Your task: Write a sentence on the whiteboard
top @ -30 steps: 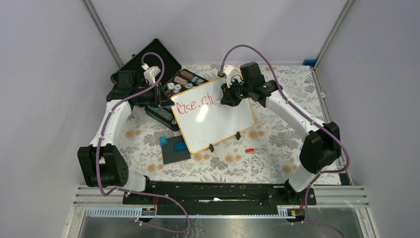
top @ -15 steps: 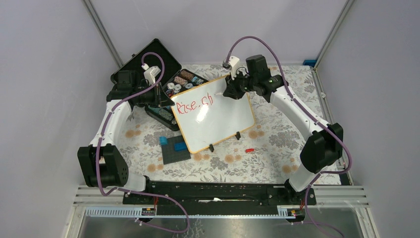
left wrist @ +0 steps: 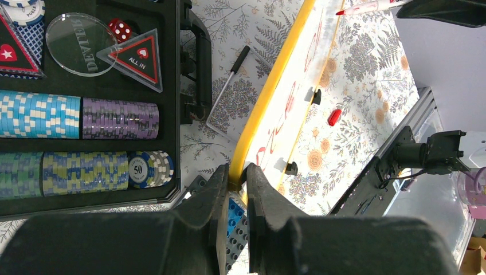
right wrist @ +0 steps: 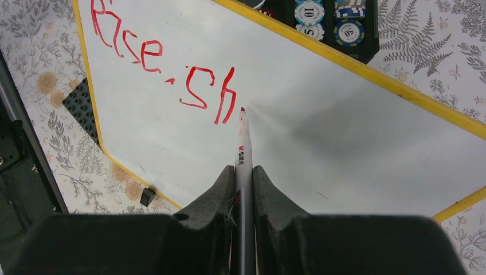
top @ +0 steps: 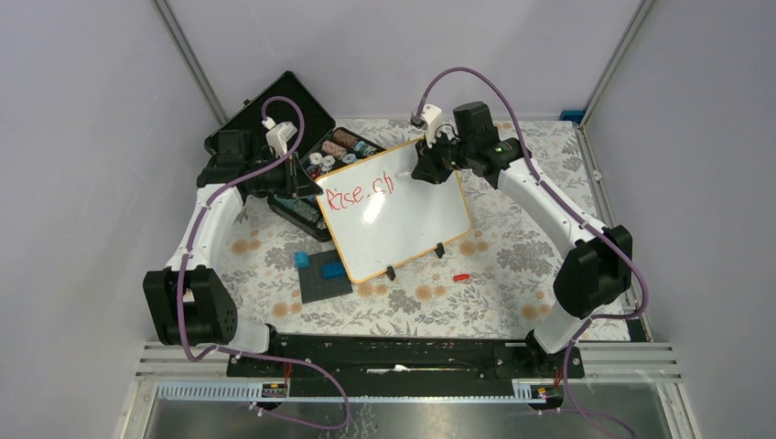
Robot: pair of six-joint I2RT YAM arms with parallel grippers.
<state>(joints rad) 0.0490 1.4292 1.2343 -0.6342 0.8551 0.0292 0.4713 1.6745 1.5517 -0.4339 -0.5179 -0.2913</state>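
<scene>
The whiteboard (top: 403, 224) stands tilted on its two black feet in the middle of the table. The sentence (top: 360, 192) is in red on its upper left and reads roughly "Rise sh" (right wrist: 166, 69). My left gripper (top: 305, 188) is shut on the left edge of the whiteboard's yellow frame (left wrist: 269, 91), which sits between the fingertips of that gripper (left wrist: 238, 175). My right gripper (top: 424, 169) is shut on a white marker (right wrist: 243, 146). The marker's red tip is just right of the "h", at or very near the board; contact is unclear.
An open black case (top: 274, 123) of poker chips (left wrist: 80, 117) lies behind the board on the left. A dark grey plate with blue blocks (top: 325, 274) sits at the board's front left. A red cap (top: 461, 276) lies on the floral cloth, front right.
My right gripper has risen a little with the marker, uncovering the last letter, which now reads as an "h". The left gripper and the board have stayed still.
</scene>
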